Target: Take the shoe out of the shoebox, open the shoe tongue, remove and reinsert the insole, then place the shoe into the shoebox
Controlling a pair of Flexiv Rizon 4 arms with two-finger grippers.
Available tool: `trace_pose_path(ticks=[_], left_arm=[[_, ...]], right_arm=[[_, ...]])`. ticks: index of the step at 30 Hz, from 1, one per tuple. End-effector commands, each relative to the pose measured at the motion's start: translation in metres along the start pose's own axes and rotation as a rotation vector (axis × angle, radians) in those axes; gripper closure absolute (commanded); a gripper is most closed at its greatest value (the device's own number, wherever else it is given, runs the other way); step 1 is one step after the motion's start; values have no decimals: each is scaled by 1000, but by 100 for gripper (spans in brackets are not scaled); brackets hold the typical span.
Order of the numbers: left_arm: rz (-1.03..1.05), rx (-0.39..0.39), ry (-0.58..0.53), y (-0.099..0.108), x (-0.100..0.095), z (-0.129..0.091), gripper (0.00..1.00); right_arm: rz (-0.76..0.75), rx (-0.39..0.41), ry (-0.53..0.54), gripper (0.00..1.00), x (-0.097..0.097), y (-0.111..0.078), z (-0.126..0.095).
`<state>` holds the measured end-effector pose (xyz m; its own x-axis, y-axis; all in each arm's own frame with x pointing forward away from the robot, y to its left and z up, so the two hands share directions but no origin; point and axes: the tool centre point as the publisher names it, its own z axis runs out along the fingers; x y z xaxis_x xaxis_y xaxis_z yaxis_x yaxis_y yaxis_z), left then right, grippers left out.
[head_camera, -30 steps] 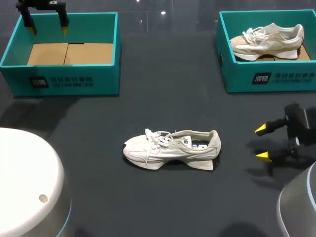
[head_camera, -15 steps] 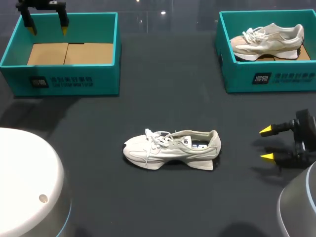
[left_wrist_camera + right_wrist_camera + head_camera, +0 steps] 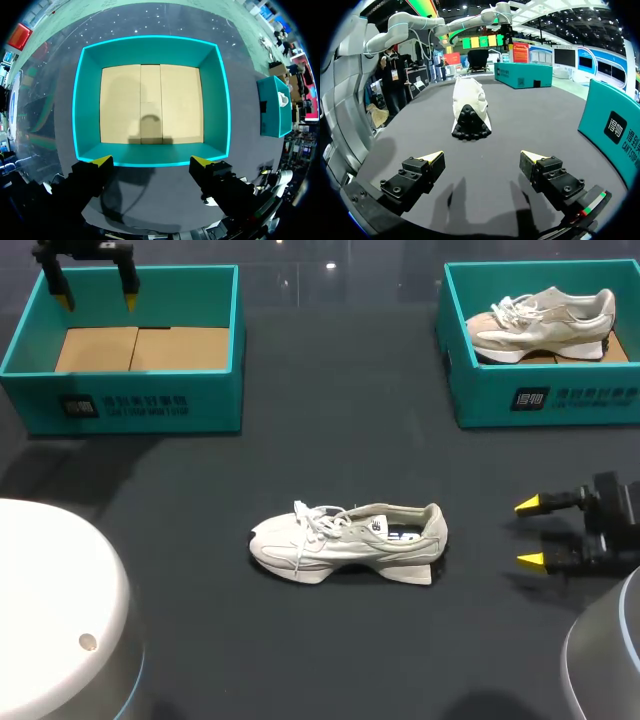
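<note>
The table (image 3: 330, 430) is showing a dark, smooth, mostly matt top that is catching faint glints near its far edge. The shoe (image 3: 345, 540) near the table's middle is looking like pale cloth with suede-like panels, woven white laces and a smooth white sole; from the right wrist view its tread (image 3: 470, 124) is looking like black knobbly rubber. The left box (image 3: 130, 405) at the far left corner is showing smooth teal walls and a plain brown matt cardboard floor (image 3: 150, 102). The right gripper (image 3: 529, 532) is showing matt black fingers (image 3: 412, 177) with smooth yellow tips.

A robotics lab bench: dark table (image 3: 340, 440) with teal shoeboxes (image 3: 150, 405), a yellow-tipped left gripper (image 3: 97, 302) and right gripper (image 3: 529, 532).
</note>
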<state>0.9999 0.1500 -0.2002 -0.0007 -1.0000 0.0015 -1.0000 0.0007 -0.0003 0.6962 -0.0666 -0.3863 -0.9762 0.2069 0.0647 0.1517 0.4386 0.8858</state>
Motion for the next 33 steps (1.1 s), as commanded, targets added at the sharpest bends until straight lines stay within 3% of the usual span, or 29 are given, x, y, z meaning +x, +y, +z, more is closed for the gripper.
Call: trace_pose_path(ticks=[1, 3, 17, 26, 33], left_arm=[[0, 0, -1, 0, 0, 0, 0], [0, 0, -1, 0, 0, 0, 0], [0, 0, -1, 0, 0, 0, 0], [0, 0, -1, 0, 0, 0, 0], [0, 0, -1, 0, 0, 0, 0]], right_arm=[[8, 2, -37, 0, 5, 6, 18], [11, -22, -45, 0, 10, 9, 28], [11, -22, -45, 0, 10, 9, 28], [46, -37, -105, 0, 13, 12, 55], [49, -36, -93, 0, 15, 16, 73]])
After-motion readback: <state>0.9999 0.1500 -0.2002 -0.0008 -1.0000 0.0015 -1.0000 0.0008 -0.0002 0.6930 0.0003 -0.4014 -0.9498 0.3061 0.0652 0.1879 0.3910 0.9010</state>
